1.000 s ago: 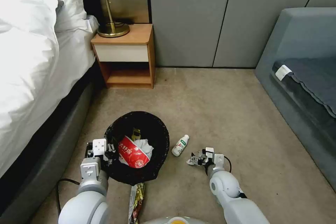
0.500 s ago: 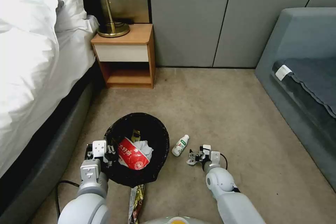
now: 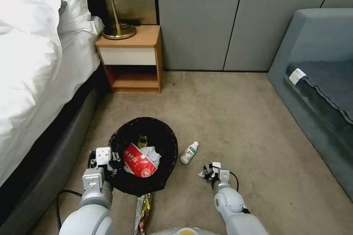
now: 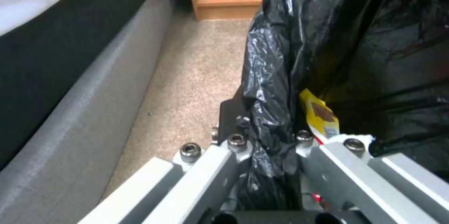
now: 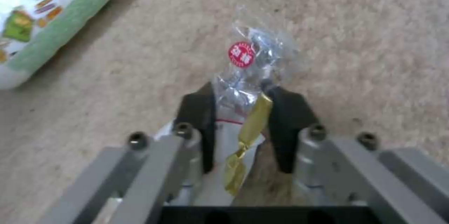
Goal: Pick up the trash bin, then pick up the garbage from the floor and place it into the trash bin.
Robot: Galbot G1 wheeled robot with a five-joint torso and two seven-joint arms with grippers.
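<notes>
Wrapper (image 5: pixel 245 76) pinched in right end effector (image 5: pixel 241 111), left end effector (image 4: pixel 269 139) clamping bin (image 3: pixel 147 154) rim

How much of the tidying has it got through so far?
Partly done. The left gripper grips the trash bin rim; a red-white wrapper and tissue lie inside. The right gripper pinches a clear wrapper. A small bottle and gold wrapper remain on the floor.

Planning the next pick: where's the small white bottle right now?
In the head view the small white bottle lies on the carpet, just right of the trash bin and ahead of the right gripper, which grips a clear wrapper.
</notes>
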